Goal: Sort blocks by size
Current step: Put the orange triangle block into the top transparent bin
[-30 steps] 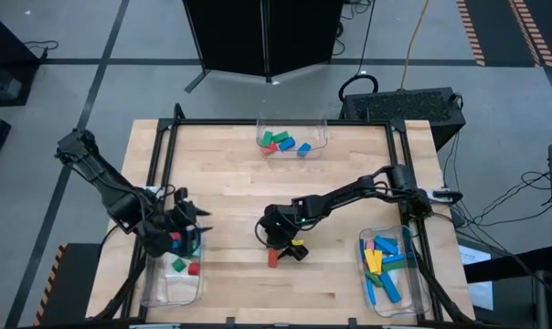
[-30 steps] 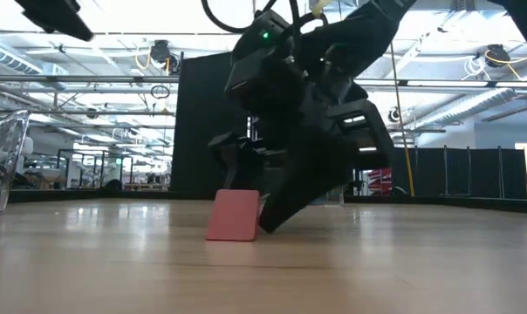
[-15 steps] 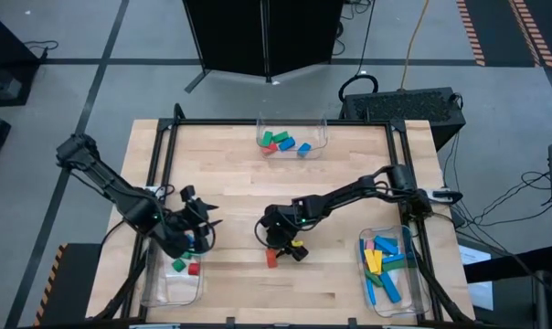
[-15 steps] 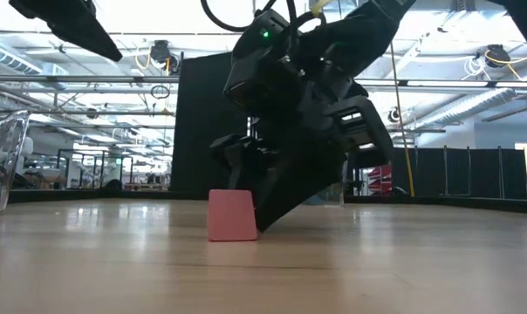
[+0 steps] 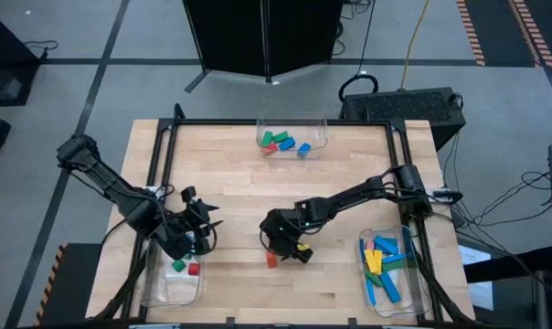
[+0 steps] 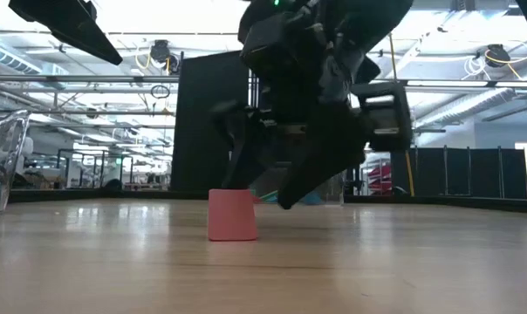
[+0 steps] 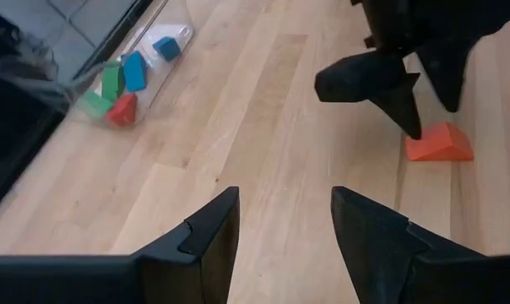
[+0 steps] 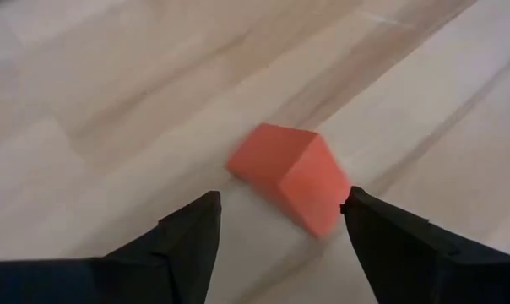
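Fingers of the right gripper (image 8: 276, 228) stand spread apart and grasp nothing, poised just above the red block (image 8: 293, 176), which lies alone on the bench (image 5: 239, 201) near its middle, toward the near edge. This block looks small, solid and stiff, with flat slanted faces meeting at a ridge, so it is probably light and liable to skid or tip on the smooth wood if nudged from one side. My judgement is that the best hold is across its two flat parallel ends, low down, not on the sloping faces where the fingers could slide off. Over at the left, the left gripper (image 7: 280, 232) hovers spread and empty near the left bin (image 5: 157, 283).
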`<state>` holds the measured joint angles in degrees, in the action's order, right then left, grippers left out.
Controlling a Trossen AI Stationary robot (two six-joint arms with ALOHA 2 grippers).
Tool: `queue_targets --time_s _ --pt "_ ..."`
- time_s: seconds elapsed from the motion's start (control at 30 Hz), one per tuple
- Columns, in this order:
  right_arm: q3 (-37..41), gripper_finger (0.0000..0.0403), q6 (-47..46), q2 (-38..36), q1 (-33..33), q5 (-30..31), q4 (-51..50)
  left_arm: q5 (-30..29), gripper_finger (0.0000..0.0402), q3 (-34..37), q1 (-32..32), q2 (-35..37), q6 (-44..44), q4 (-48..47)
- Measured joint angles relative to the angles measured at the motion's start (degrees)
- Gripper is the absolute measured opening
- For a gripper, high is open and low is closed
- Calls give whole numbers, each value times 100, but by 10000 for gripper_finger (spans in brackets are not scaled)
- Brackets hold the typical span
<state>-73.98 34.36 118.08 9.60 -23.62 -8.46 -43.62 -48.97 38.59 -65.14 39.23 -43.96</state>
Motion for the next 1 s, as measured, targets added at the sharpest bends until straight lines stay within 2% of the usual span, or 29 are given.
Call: queue_targets --time_s 0.13,0.3,0.6,0.7,1.0 --pt "-383 243 734 4 110 603 -569 -6 189 0 -9 0 -231 37" --pt "-959 252 1113 -2 99 448 -1221 -8 189 0 -145 0 -265 109" --pt "-1083 258 1469 103 112 15 -1395 129 189 0 -390 0 -277 106" --pt "-1109 258 1704 229 143 26 -1277 152 189 0 -454 0 -514 179" --pt "-1857 258 1902 771 152 114 -1863 300 189 0 -529 2 -567 255"
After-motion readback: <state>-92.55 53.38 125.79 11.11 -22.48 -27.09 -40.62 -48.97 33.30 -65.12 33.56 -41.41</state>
